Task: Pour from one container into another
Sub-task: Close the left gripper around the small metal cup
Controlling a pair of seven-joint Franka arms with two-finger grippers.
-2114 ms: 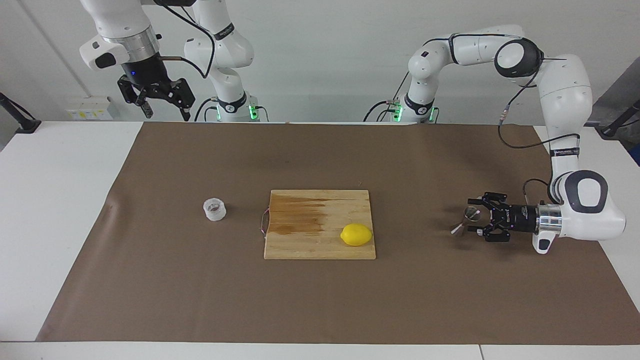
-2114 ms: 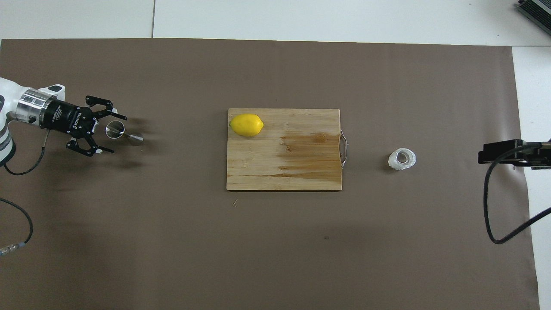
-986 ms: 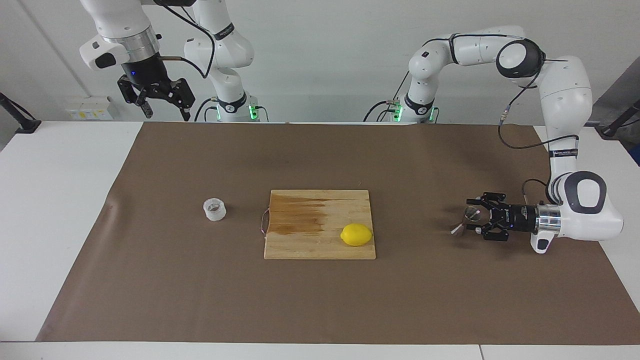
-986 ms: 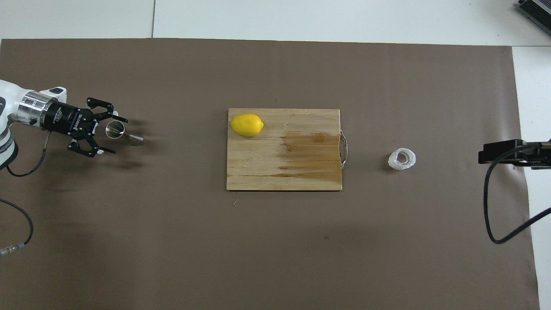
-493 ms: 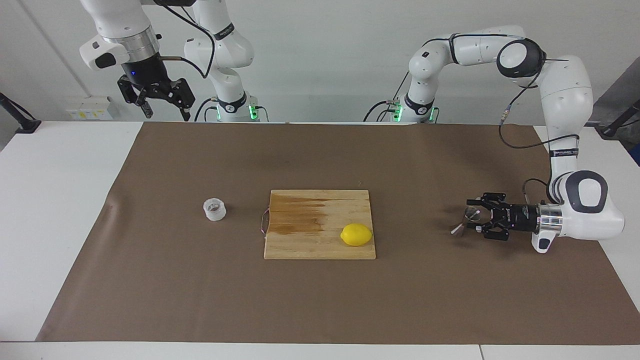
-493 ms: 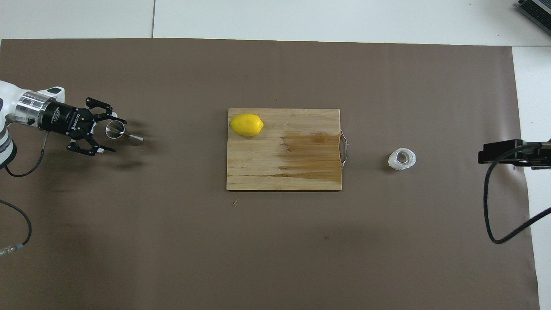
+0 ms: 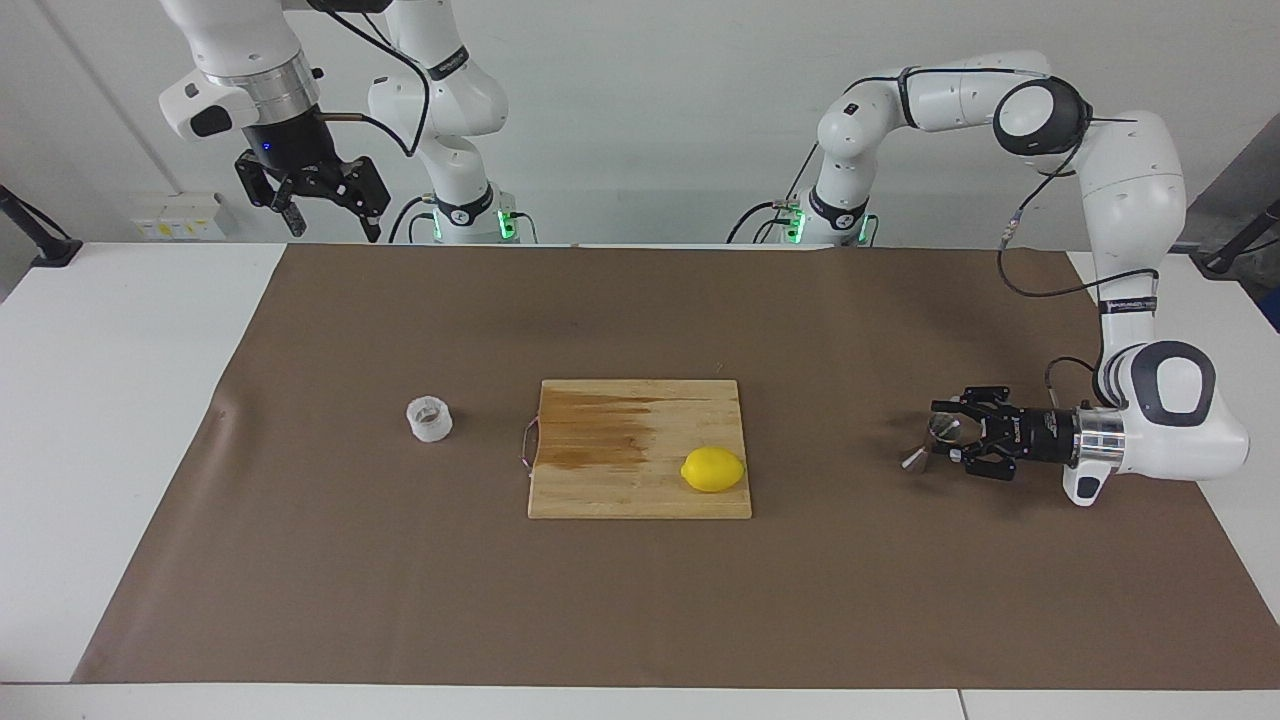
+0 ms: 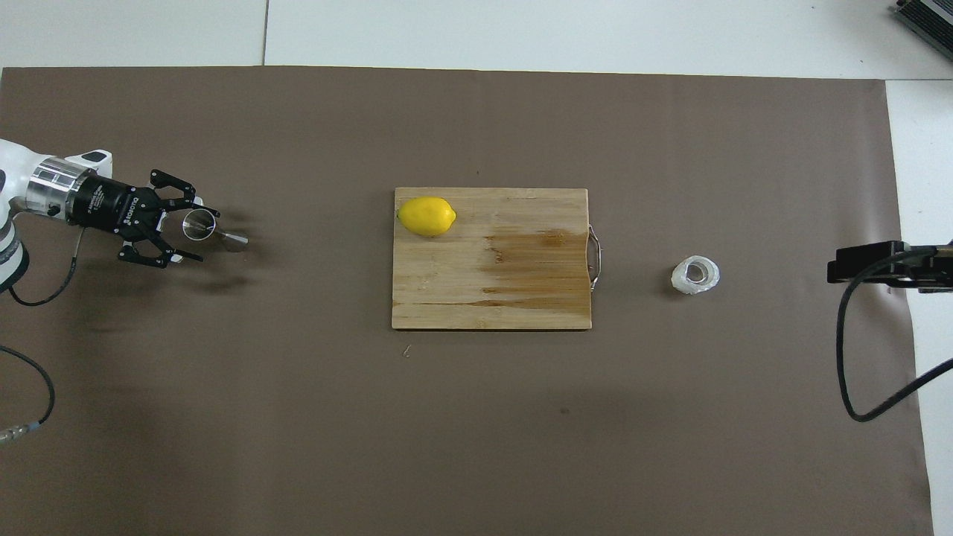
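Narrowed since a second ago, left gripper (image 7: 945, 434) fingers flank the upright jigger (image 7: 930, 442), contact unclear, toward the left arm's end from the cutting board (image 7: 640, 400) bearing a lemon (image 7: 713, 469); cup (image 7: 429, 418) beside the board's handle end; right gripper (image 7: 325, 208) waits open, raised.

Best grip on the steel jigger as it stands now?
The jigger stands upright, one cone's mouth facing up by the left gripper, which is level with it at the left arm's end. Probably best: pinch that upper cone across its width, coming in level from that end; the waist is narrower but lower down.
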